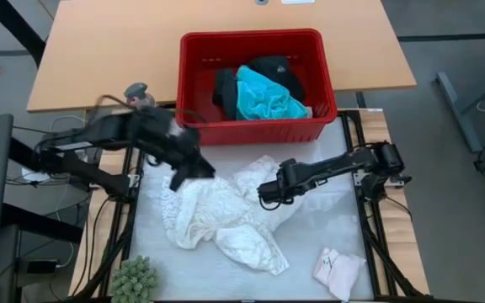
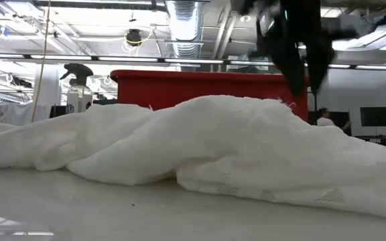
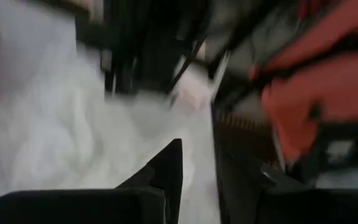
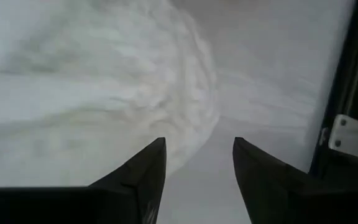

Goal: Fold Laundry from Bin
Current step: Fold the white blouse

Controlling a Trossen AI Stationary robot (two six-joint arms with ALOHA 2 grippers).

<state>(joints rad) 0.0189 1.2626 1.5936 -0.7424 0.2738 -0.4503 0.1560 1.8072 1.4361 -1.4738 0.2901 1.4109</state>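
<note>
Overhead layout: the left gripper (image 1: 181, 177) reaches in over the far-left edge of the white lacy top (image 1: 221, 215), its fingers parted a little with nothing between them. The right gripper (image 1: 269, 195) lies low over the garment's right side, fingers (image 4: 145, 171) apart and empty. The top sprawls crumpled on the table (image 1: 310, 240). Behind it, the red bin (image 1: 259, 126) holds a turquoise shirt (image 1: 263, 97) and black clothing (image 1: 276, 71), partly hidden. The left wrist view is blurred.
</note>
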